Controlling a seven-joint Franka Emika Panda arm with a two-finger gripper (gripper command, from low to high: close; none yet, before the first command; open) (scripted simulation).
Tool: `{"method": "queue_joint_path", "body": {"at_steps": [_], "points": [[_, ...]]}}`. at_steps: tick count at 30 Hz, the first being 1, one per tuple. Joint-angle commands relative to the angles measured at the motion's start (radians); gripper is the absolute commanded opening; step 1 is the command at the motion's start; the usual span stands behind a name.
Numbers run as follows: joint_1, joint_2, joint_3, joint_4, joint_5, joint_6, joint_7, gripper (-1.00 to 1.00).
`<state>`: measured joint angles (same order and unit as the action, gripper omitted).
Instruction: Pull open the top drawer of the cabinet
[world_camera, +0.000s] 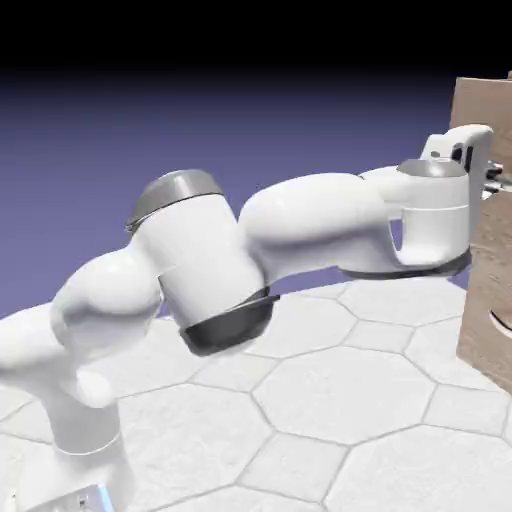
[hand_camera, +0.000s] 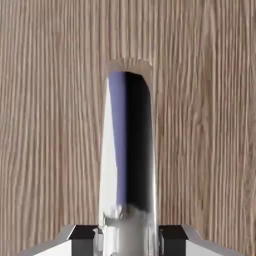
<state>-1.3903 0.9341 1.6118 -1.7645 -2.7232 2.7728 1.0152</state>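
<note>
my fingers (hand_camera: 172, 246) are drawn in narrow on a bright metal handle (hand_camera: 137, 150), one on either side of it, so that a pull on me should become a pull on the top drawer (world_camera: 485, 105). that drawer is the uppermost front of the cabinet (world_camera: 485, 285), at the exterior view's right edge, and i am at its face with the arm (world_camera: 320, 215) reaching across to it. the handle stands out from the wood grain, which gives me something to close round; flat wood alone would offer nothing to grip. lower down, a curved handle (world_camera: 502, 323) belongs to another front, and i have no business with it.

i see no opened gap, though the picture's edge cuts the cabinet off, so i cannot be sure how the drawer sits. i judge the grasp made and the pull next: straight back from the face, evenly, because polished metal may slip between my tips if i twist or drift sideways.
</note>
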Motion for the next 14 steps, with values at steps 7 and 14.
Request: {"method": "queue_joint_path", "body": {"at_steps": [7, 14], "points": [[-0.252, -0.003, 0.163, -0.247, -0.008, -0.044, 0.041, -1.00], [-0.404, 0.017, 0.263, -0.382, 0.003, -0.055, 0.047, 1.00]]}}
